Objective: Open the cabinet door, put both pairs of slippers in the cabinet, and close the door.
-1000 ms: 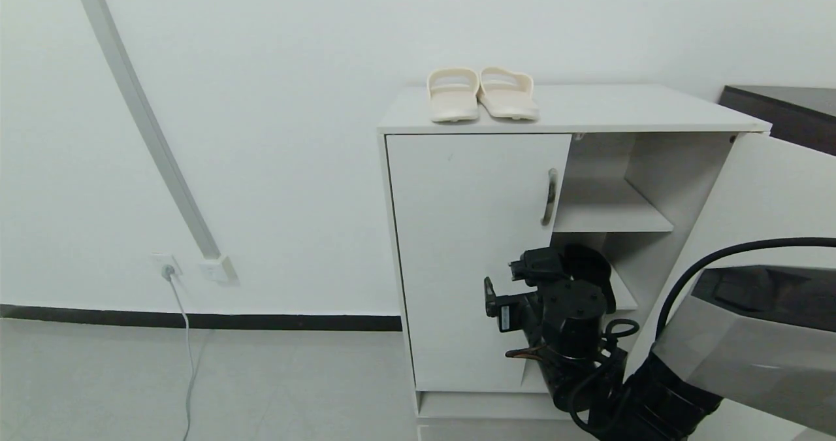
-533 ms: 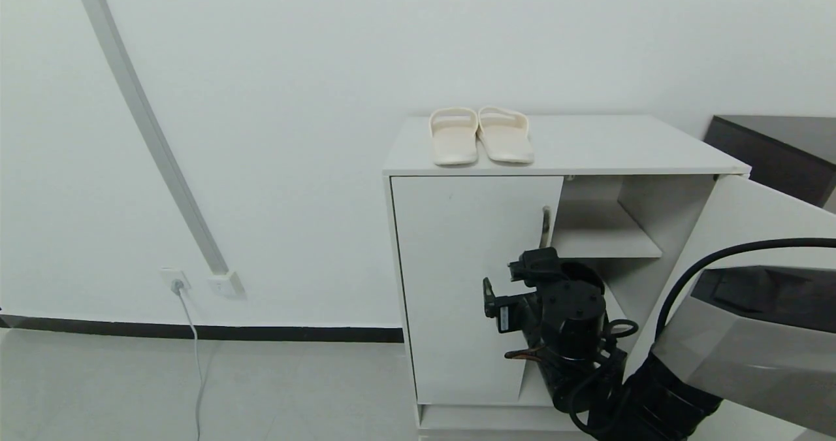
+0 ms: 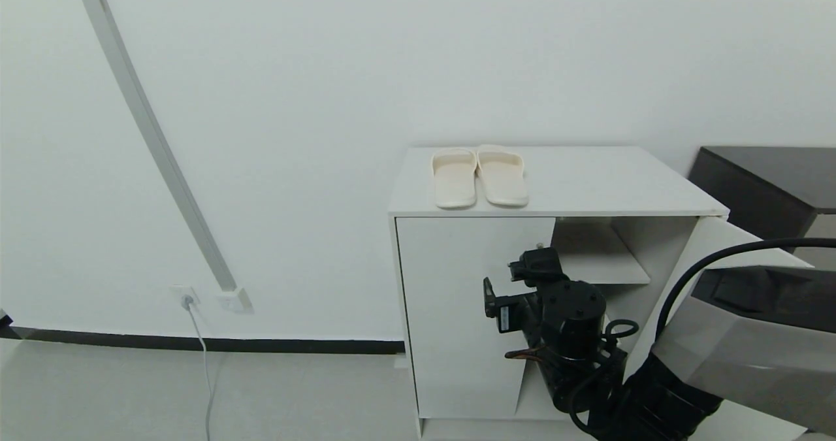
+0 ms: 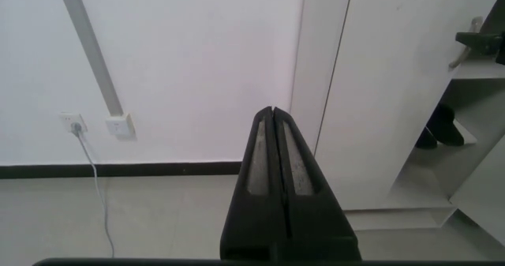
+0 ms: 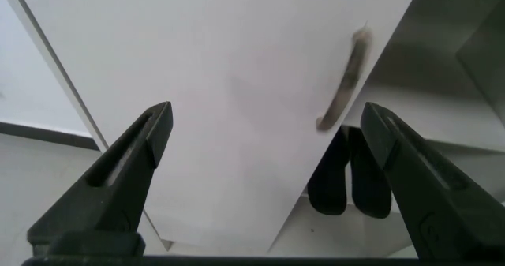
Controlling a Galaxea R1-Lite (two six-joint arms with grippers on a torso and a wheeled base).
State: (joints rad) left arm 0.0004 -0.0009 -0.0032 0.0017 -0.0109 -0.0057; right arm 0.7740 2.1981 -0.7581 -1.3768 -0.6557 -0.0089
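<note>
Fingers: right gripper (image 5: 267, 116) wide apart, left gripper (image 4: 272, 140) pressed together, both empty; clumsy grasp could knock cream rubber slippers (image 3: 479, 176) off white cabinet (image 3: 588, 179).

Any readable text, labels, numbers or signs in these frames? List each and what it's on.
No legible text anywhere.
Small white patch on the right arm's wrist, possibly a label: too small to read.
cabinet: no markings visible.
cream slippers: no markings visible.
wall socket: no readable print.
</note>
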